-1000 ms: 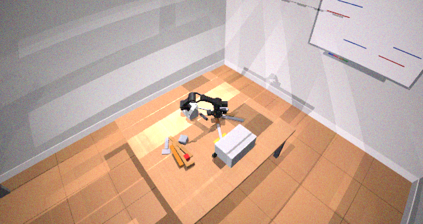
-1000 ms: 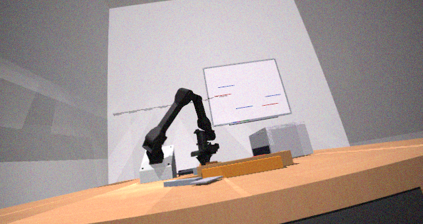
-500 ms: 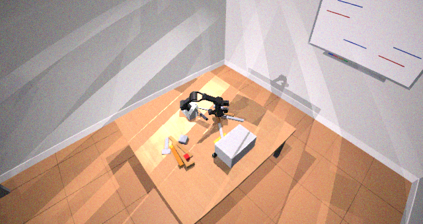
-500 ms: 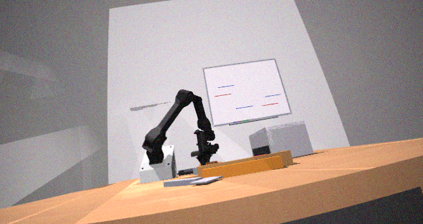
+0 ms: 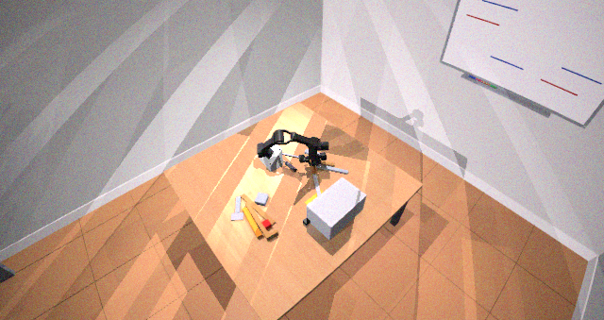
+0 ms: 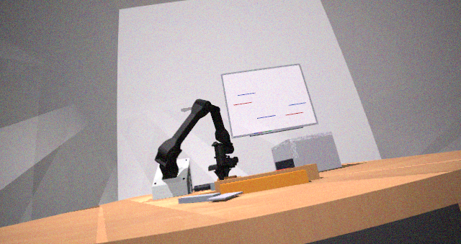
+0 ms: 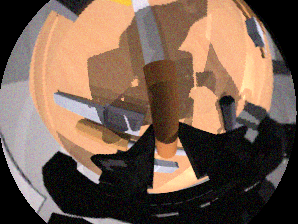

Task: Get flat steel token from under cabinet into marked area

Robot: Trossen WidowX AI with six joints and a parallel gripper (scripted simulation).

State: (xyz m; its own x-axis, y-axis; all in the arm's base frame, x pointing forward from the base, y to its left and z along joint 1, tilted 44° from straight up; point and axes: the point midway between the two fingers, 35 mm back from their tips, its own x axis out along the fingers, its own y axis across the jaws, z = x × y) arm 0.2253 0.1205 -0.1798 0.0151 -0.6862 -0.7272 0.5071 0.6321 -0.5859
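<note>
The grey cabinet (image 5: 336, 209) (image 6: 317, 152) stands on the table. My gripper (image 5: 314, 167) (image 6: 222, 178) (image 7: 162, 124) points down on the arm-base side of the cabinet. It is shut on the brown handle (image 7: 162, 95) of a long tool. The tool's flat grey blade (image 5: 316, 184) (image 7: 149, 37) runs low over the table toward the cabinet. Its far end is out of sight, and I cannot tell whether it is under the cabinet. A yellow marking (image 5: 311, 198) (image 7: 121, 1) shows beside the cabinet, partly hidden. I cannot make out the steel token or the vent slots.
A long grey bar (image 5: 336, 170) (image 7: 75, 103) lies beside the gripper. A dark cylinder (image 7: 228, 112) is on the other side. Farther off are a T-shaped grey piece (image 5: 237, 213), a blue-grey block (image 5: 261, 198), an orange bar (image 5: 251, 222) and a red block (image 5: 266, 224). A small black object (image 5: 306, 222) is near the cabinet.
</note>
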